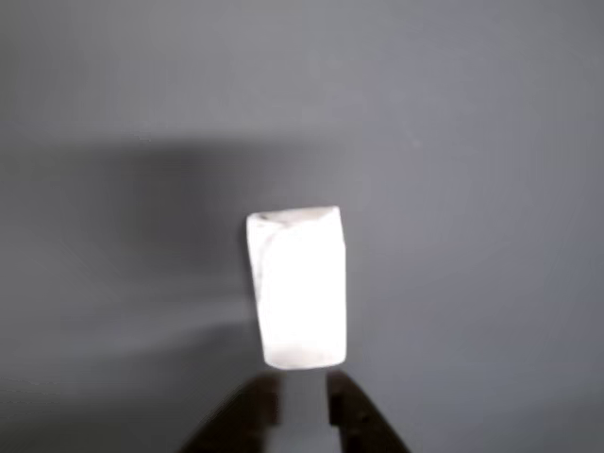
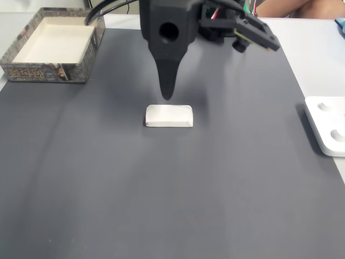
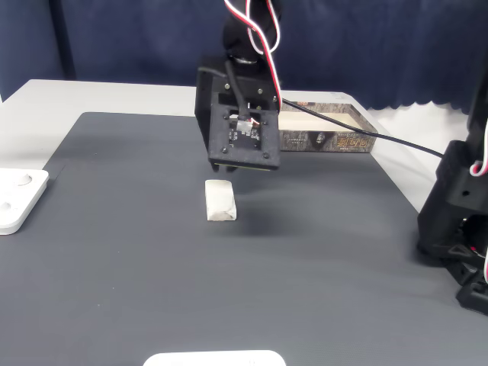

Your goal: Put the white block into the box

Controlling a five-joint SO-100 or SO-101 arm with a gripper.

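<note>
The white block (image 1: 300, 288) lies flat on the dark grey mat, near its middle (image 2: 169, 115) (image 3: 220, 200). My gripper (image 1: 304, 401) hangs just above the mat with its tips right behind the block (image 2: 168, 96) (image 3: 223, 168), not touching it. In the other view the two dark fingertips stand a narrow gap apart with nothing between them, and the block lies just beyond them. The box (image 2: 48, 73), with dark patterned sides and a cream inside, sits at the mat's far left corner in a fixed view and behind the arm (image 3: 328, 139) in the other.
A flat white device (image 2: 329, 127) (image 3: 19, 198) lies off the mat's edge. Another white object (image 3: 213, 358) shows at the near edge. A black arm base (image 3: 457, 229) stands at the right, with a cable (image 3: 381, 137) running to it.
</note>
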